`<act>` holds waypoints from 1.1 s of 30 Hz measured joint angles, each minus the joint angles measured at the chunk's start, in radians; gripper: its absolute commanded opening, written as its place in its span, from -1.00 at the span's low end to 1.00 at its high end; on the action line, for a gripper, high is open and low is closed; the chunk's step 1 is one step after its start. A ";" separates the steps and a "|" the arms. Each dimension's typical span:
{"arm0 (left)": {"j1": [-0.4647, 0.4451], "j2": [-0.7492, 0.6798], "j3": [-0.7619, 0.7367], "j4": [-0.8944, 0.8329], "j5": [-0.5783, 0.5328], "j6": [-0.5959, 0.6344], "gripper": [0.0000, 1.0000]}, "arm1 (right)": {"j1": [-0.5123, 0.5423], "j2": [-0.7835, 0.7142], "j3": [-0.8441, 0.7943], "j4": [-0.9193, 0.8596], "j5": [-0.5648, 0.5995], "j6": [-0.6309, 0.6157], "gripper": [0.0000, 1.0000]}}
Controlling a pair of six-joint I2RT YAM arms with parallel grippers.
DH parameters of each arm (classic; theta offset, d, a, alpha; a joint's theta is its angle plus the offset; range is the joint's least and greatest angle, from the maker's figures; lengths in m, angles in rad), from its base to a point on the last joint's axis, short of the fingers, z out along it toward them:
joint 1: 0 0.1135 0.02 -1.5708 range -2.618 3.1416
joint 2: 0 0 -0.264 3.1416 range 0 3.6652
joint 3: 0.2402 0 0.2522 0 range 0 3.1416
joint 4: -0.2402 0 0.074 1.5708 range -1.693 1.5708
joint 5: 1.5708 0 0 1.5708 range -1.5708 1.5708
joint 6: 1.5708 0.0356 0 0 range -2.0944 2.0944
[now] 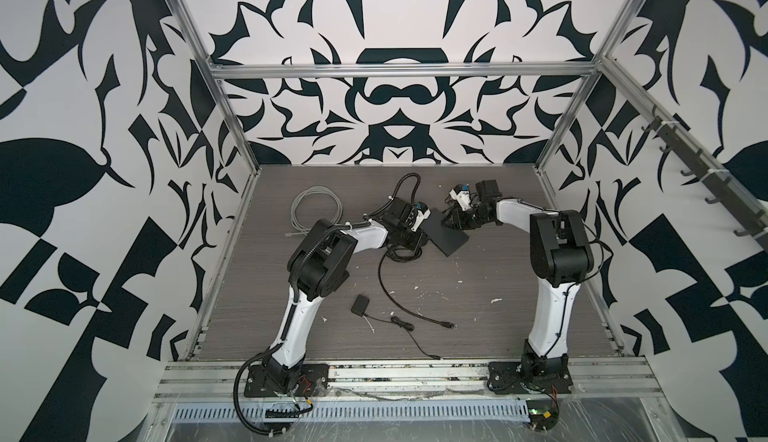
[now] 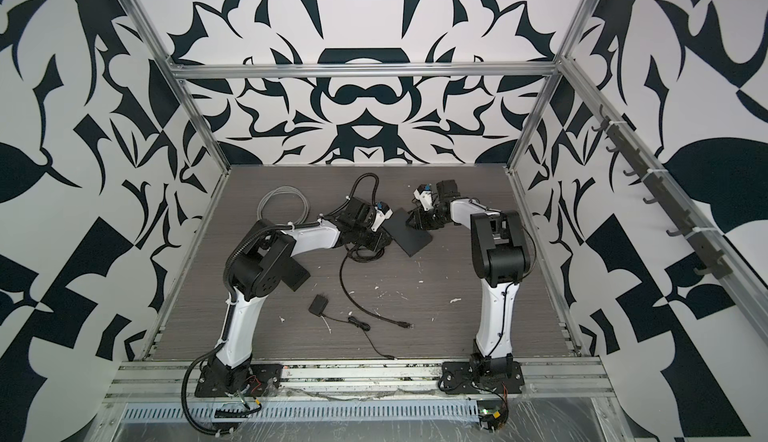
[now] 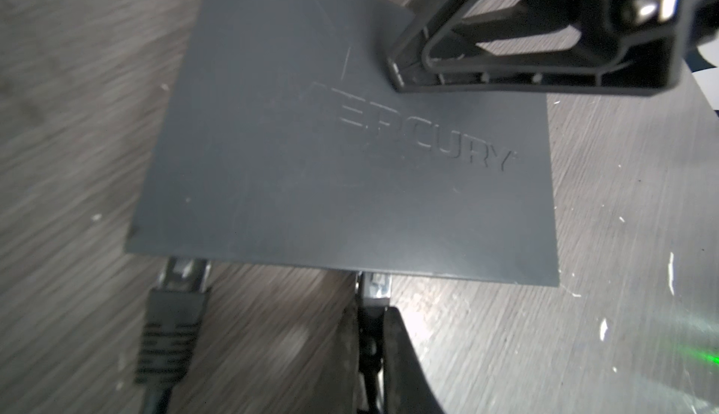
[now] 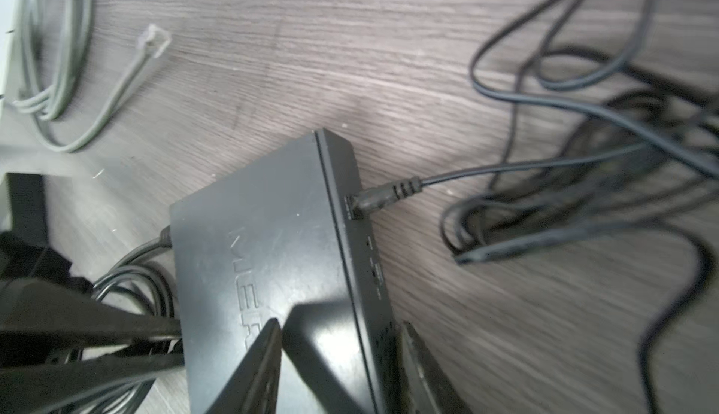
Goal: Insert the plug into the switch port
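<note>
Two tools, one switch (image 3: 311, 167): left tool (image 3: 371, 315) clenched on the plug (image 3: 374, 284) at the port edge; right tool (image 4: 340, 324) straddles a corner, likely bracing it, grip unclear.

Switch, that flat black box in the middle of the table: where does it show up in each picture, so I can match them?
Both top views: the switch lies mid-table, between the two arms' tips.
Left wrist view: it fills the middle, lettered top face showing.
Right wrist view: lower middle, seen from one corner.
Shared landmark: the right gripper at the switch's edge, visible in every view.
</note>
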 measured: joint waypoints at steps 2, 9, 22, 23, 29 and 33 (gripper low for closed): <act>-0.011 0.000 -0.004 0.021 -0.005 -0.002 -0.79 | -0.004 -0.002 0.020 -0.046 0.032 0.024 0.00; -0.047 -0.012 -0.036 0.169 -0.039 -0.027 -0.21 | 0.029 -0.006 0.108 -0.222 0.116 0.066 0.83; 0.000 -0.220 -0.174 0.298 -0.070 -0.066 -0.01 | 0.069 -0.158 0.031 -0.285 0.247 0.073 0.90; 0.007 -0.236 -0.183 0.305 -0.078 -0.073 -0.01 | 0.072 -0.167 0.022 -0.283 0.255 0.069 0.91; 0.042 -0.263 -0.219 0.333 -0.106 -0.114 0.00 | 0.123 -0.169 0.009 -0.280 0.319 0.013 0.94; 0.051 -0.263 -0.227 0.332 -0.110 -0.128 -0.01 | 0.154 -0.138 0.011 -0.269 0.353 -0.026 1.00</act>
